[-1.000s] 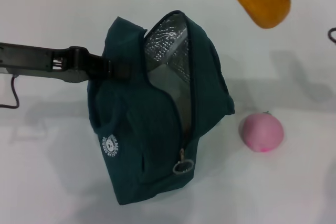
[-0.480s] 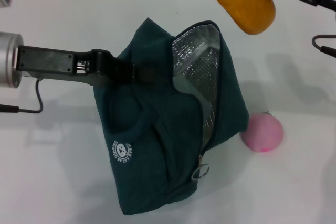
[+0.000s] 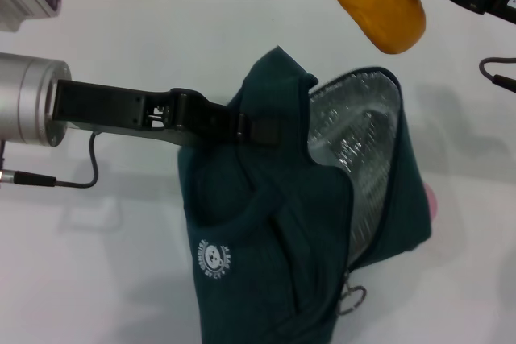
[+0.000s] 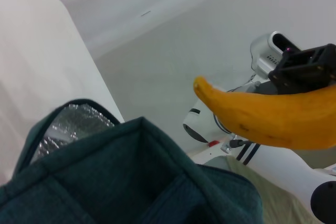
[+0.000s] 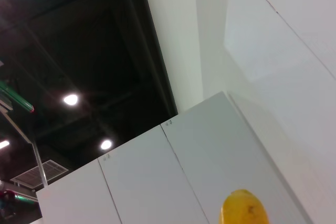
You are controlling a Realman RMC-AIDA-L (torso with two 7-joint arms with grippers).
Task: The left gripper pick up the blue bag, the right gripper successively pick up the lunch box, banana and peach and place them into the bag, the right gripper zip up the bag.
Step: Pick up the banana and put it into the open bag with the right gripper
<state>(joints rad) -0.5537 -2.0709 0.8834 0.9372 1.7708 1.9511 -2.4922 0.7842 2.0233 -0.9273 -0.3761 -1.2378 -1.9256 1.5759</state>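
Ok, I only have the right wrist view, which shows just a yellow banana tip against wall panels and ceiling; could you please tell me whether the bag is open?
Observer: Yes, the blue bag is unzipped, and its silver foil lining shows through the gap.
Operator: Thank you. Is anything holding the bag?
Observer: The left pincer is clamped on the fabric at its top.
Operator: And is the banana secure?
Observer: The right pincer is shut on the banana, which hangs in the air outside the bag.
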